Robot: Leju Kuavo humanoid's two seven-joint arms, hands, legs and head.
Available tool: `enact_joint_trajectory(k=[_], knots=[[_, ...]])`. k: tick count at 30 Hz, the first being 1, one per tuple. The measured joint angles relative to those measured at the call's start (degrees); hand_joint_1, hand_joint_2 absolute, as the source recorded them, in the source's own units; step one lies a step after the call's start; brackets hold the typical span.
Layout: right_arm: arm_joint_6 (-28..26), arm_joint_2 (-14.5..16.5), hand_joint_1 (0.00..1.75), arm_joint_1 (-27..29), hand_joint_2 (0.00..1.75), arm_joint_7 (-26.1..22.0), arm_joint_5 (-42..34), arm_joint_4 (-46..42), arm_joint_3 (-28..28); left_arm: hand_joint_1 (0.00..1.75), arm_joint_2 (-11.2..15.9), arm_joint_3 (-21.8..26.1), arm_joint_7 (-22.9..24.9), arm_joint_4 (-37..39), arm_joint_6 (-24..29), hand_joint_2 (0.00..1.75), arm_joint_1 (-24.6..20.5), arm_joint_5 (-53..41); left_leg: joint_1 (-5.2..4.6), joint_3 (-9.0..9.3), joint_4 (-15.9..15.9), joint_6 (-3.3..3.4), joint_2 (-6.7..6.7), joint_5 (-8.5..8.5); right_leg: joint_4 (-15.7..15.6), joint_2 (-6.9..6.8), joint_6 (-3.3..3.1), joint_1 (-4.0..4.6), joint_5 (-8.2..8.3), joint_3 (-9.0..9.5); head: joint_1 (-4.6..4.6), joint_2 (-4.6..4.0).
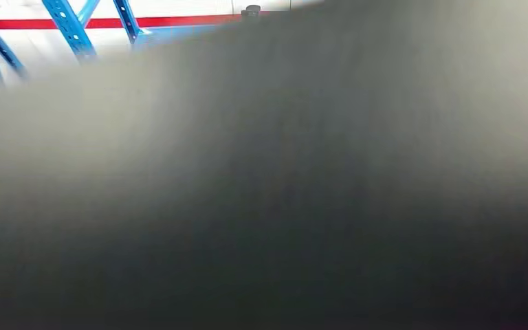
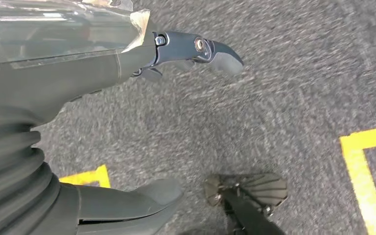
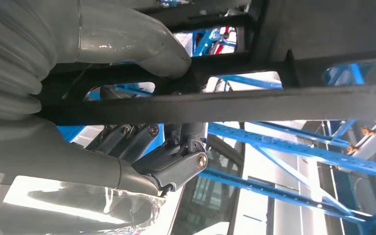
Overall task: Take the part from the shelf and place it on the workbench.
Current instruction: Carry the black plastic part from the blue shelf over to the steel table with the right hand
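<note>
The part (image 3: 274, 105) is a black flat frame with long openings. My right hand (image 3: 127, 161) grips it in the right wrist view, the grey thumb (image 3: 142, 49) pressed on one face and the dark fingers (image 3: 176, 161) curled under the other. In the head view a big dark blurred surface (image 1: 316, 192) sits very close to the camera and hides nearly everything; I cannot tell whether it is the part. My left hand (image 2: 78, 83) hangs over the floor, its fingers (image 2: 200, 49) and thumb apart, holding nothing.
Blue shelf struts (image 1: 69, 27) and a red stripe (image 1: 179, 20) show at the far top left of the head view. More blue shelf beams (image 3: 293, 147) lie beyond the part. Grey carpet with yellow tape lines (image 2: 362, 171) is below my left hand.
</note>
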Motion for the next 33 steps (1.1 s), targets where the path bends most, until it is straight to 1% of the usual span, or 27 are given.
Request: enact_joint_trajectory(k=[1, 2, 3, 5, 6, 7, 8, 10, 11, 12, 13, 15, 17, 19, 20, 21, 22, 23, 24, 25, 26, 27, 28, 30, 31, 32, 33], knots=[[0.0, 0.0, 1.75, 0.1, 1.75, 0.0, 0.0, 0.0, 0.0, 0.0, 0.0, 0.0, 0.0, 0.0, 0.0, 1.75, 0.2, 0.0, 0.05, -0.29, 0.4, -0.27, 0.13, -0.46, 0.0, -0.55, -0.34, -0.24, 0.32, -0.11, -0.05, 0.0], [0.0, 0.0, 1.75, 0.1, 1.75, 0.0, 0.0, 0.0, 0.0, 0.0, 0.0, 0.0, 0.0, 0.0, 0.0, 1.75, 0.3, 0.0, 0.13, -0.92, 1.9, -0.56, 0.6, -1.89, -0.1, -1.17, -0.82, -0.48, 0.66, -0.09, -0.18, 0.0], [0.0, 0.0, 1.75, 0.1, 1.75, 0.0, 0.0, 0.0, 0.0, 0.0, 0.0, 0.0, 0.0, 0.0, 0.0, 1.75, 0.4, -0.1, 0.23, -1.93, 4.5, -0.83, 1.29, -4.04, -0.1, -1.8, -1.2, -0.64, 0.93, -0.21, -0.27, 0.0], [0.0, 0.0, 1.75, 0.3, 1.75, -0.1, 0.1, 0.0, 0.0, 0.0, 0.0, 0.0, 0.0, 0.0, -0.1, 1.75, 0.4, -0.2, 0.33, -4.47, 12.1, -1.35, 2.37, -8.49, 0.0, -3.1, -1.67, -0.34, 1.22, -0.57, -0.41, 0.0], [0.0, 0.0, 1.75, 0.3, 1.75, -0.1, 0.1, 0.0, 0.0, 0.0, 0.0, 0.0, 0.0, 0.0, -0.1, 1.75, 0.4, -0.2, 0.39, -5.2, 15.0, -1.53, 2.58, -9.54, 0.0, -3.75, -1.71, -0.25, 1.26, -0.82, -0.41, 0.0], [0.0, 0.0, 1.75, 0.5, 1.75, -0.1, 0.1, 0.1, 0.1, 0.0, 0.0, 0.0, 0.0, 0.0, -0.2, 1.75, 0.4, -0.3, 0.45, -5.03, 16.1, -1.65, 2.78, -9.58, 0.0, -4.4, -1.73, -0.21, 1.29, -0.9, -0.42, 0.0], [0.0, 0.0, 1.75, 0.5, 1.75, -0.1, 0.1, 0.1, 0.1, 0.0, 0.0, 0.0, 0.0, 0.0, -0.2, 1.75, 0.5, -0.4, 0.55, -3.7, 14.9, -1.7, 3.06, -8.66, 0.0, -5.0, -1.71, -0.21, 1.28, -0.8, -0.41, 0.0], [0.0, 0.0, 1.75, 0.6, 1.75, -0.1, 0.1, 0.1, 0.1, 0.0, 0.1, 0.0, 0.0, 0.0, -0.2, 1.75, 0.5, -0.4, 0.66, 1.1, 7.9, -1.56, 4.4, -6.04, 0.1, -6.05, -1.54, -0.13, 1.16, -0.43, -0.43, 0.0], [0.0, 0.0, 1.75, 0.6, 1.75, -0.1, 0.2, 0.1, 0.1, 0.0, 0.2, 0.0, 0.0, 0.0, -0.2, 1.75, 0.5, -0.4, 0.48, 3.18, 4.7, -1.24, 5.2, -5.18, 0.1, -6.49, -1.41, 0.06, 1.09, -0.42, -0.41, 0.0], [0.0, 0.0, 1.75, 0.6, 1.75, -0.1, 0.2, 0.1, 0.0, 0.0, 0.2, 0.0, 0.0, 0.0, -0.2, 1.75, 0.5, -0.4, 0.24, 4.38, 2.6, -0.91, 5.8, -4.88, 0.1, -6.92, -1.2, 0.3, 1.02, -0.37, -0.39, 0.0], [0.0, 0.0, 1.75, 0.6, 1.75, -0.1, 0.2, 0.1, 0.0, 0.0, 0.2, 0.0, 0.0, 0.0, -0.2, 1.75, 0.5, -0.4, -0.06, 4.79, 1.6, -0.49, 5.97, -5.09, 0.1, -7.34, -0.98, 0.53, 0.98, -0.44, -0.38, 0.0], [0.0, 0.1, 1.75, 0.6, 1.75, -0.1, 0.2, 0.1, 0.1, 0.0, 0.3, 0.0, 0.0, 0.0, -0.2, 1.75, 0.5, -0.5, -0.17, 4.6, 0.8, 0.35, 5.17, -5.21, 0.1, -7.95, -0.38, 0.77, 0.83, -0.51, -0.41, 0.0], [0.0, 0.1, 1.75, 0.6, 1.75, -0.1, 0.3, 0.0, 0.0, 0.0, 0.3, 0.0, 0.0, 0.0, -0.2, 1.75, 0.4, -0.5, 0.13, 4.67, -0.1, 1.15, 4.23, -5.07, 1.9, -6.28, -0.07, 0.66, -0.42, -1.68, -0.32, 0.0], [0.0, 0.0, 1.75, 0.6, 1.75, -0.1, 0.5, 0.0, 0.0, 0.0, 0.3, 0.0, 0.0, 0.0, -0.2, 1.75, 0.3, -0.5, 0.3, 4.59, -0.4, 1.65, 3.3, -4.77, 8.6, -3.63, -0.46, 0.37, -3.28, -5.08, -0.14, 0.0], [0.1, 0.0, 1.75, 0.7, 1.75, 0.0, 0.6, 0.1, 0.0, 0.0, 0.3, 0.0, 0.0, 0.0, -0.3, 1.75, 0.3, -0.6, 0.3, 4.46, -0.4, 1.79, 2.76, -4.69, 13.0, -2.98, -0.61, 0.28, -4.71, -7.34, -0.11, 0.0], [0.1, -0.1, 1.75, 0.7, 1.75, 0.0, 0.6, 0.1, 0.0, 0.0, 0.3, 0.0, 0.0, 0.0, -0.3, 1.75, 0.3, -0.6, 0.3, 4.38, -0.4, 1.84, 2.15, -4.63, 16.4, -2.7, -0.5, 0.18, -5.54, -9.21, -0.07, 0.0], [0.2, -0.1, 1.75, 0.8, 1.75, 0.0, 0.7, 0.2, 0.1, 0.0, 0.3, 0.0, 0.0, 0.0, -0.3, 1.75, 0.3, -0.7, 0.32, 4.36, -0.4, 1.84, 1.53, -4.57, 18.0, -2.59, -0.15, 0.1, -5.55, -10.23, -0.09, 0.0], [0.2, -0.1, 1.75, 0.8, 1.75, 0.0, 0.7, 0.3, 0.1, 0.0, 0.3, 0.0, 0.0, 0.0, -0.4, 1.75, 0.3, -0.8, 0.37, 4.38, -0.4, 1.78, 0.85, -4.5, 17.1, -2.5, 0.45, -0.04, -4.52, -10.08, -0.07, 0.0], [0.2, -0.2, 1.75, 0.8, 1.75, 0.0, 0.7, 0.3, 0.1, 0.0, 0.3, 0.0, 0.0, 0.0, -0.4, 1.75, 0.3, -0.8, 0.45, 4.4, -0.3, 1.67, 0.14, -4.43, 14.0, -2.22, 1.16, -0.27, -2.71, -8.88, -0.07, 0.0], [0.2, -0.2, 1.75, 0.8, 1.75, 0.0, 0.7, 0.3, 0.1, 0.0, 0.2, 0.0, 0.0, 0.0, -0.4, 1.75, 0.3, -0.9, 0.52, 4.33, -0.1, 1.45, -0.57, -4.37, 9.8, -1.22, 1.81, -0.64, -0.71, -7.17, -0.05, 0.0], [0.2, -0.3, 1.75, 0.8, 1.75, 0.0, 0.7, 0.3, 0.1, 0.0, 0.3, 0.0, 0.0, 0.0, -0.5, 1.75, 0.3, -0.9, 0.5, 4.1, 0.2, 1.16, -1.29, -4.3, 6.0, 0.06, 2.18, -0.91, 0.9, -5.69, 0.0, 0.0], [0.2, -0.4, 1.75, 0.9, 1.75, 0.0, 0.7, 0.4, 0.1, 0.0, 0.3, 0.0, 0.0, 0.0, -0.5, 1.75, 0.3, -1.0, 0.45, 3.79, 0.3, 0.77, -1.91, -4.18, 3.4, 1.06, 2.21, -1.08, 1.89, -4.78, 0.02, 0.0], [0.2, -0.4, 1.75, 1.0, 1.75, -0.1, 0.7, 0.4, 0.1, 0.0, 0.4, 0.0, 0.0, 0.0, -0.5, 1.75, 0.3, -1.0, 0.42, 3.47, 0.4, 0.32, -2.48, -4.0, 2.3, 1.77, 1.95, -1.08, 2.25, -4.48, 0.02, 0.0], [0.2, -0.6, 1.75, 1.1, 1.75, -0.4, 0.7, 0.4, 0.1, 0.0, 0.4, -0.1, 0.0, 0.1, -0.4, 1.75, 0.5, -1.3, 0.55, 3.04, 0.1, -0.62, -3.57, -3.4, 2.2, 0.95, 1.0, -0.92, 2.55, -4.49, -0.02, 0.0], [0.2, -0.7, 1.75, 1.1, 1.75, -0.6, 0.7, 0.4, 0.1, 0.0, 0.4, -0.1, 0.0, 0.1, -0.4, 1.75, 0.7, -1.4, 0.61, 2.73, 0.2, -0.96, -3.27, -3.44, 2.1, 0.38, 0.51, -0.99, 2.82, -4.41, -0.04, 0.0], [0.2, -0.7, 1.75, 1.1, 1.75, -0.8, 0.7, 0.4, 0.1, 0.0, 0.5, -0.1, 0.0, 0.1, -0.3, 1.75, 0.8, -1.5, 0.59, 2.14, 1.2, -1.21, -2.25, -4.12, 2.0, -0.29, 0.07, -1.13, 3.08, -4.34, -0.23, 0.0], [0.2, -0.8, 1.75, 1.2, 1.75, -1.0, 0.6, 0.4, 0.1, 0.0, 0.5, -0.1, 0.0, 0.1, -0.2, 1.75, 0.8, -1.6, 0.55, 1.09, 3.3, -1.37, -0.79, -5.55, 1.9, -0.99, -0.29, -1.25, 3.26, -4.39, -0.46, 0.0]])
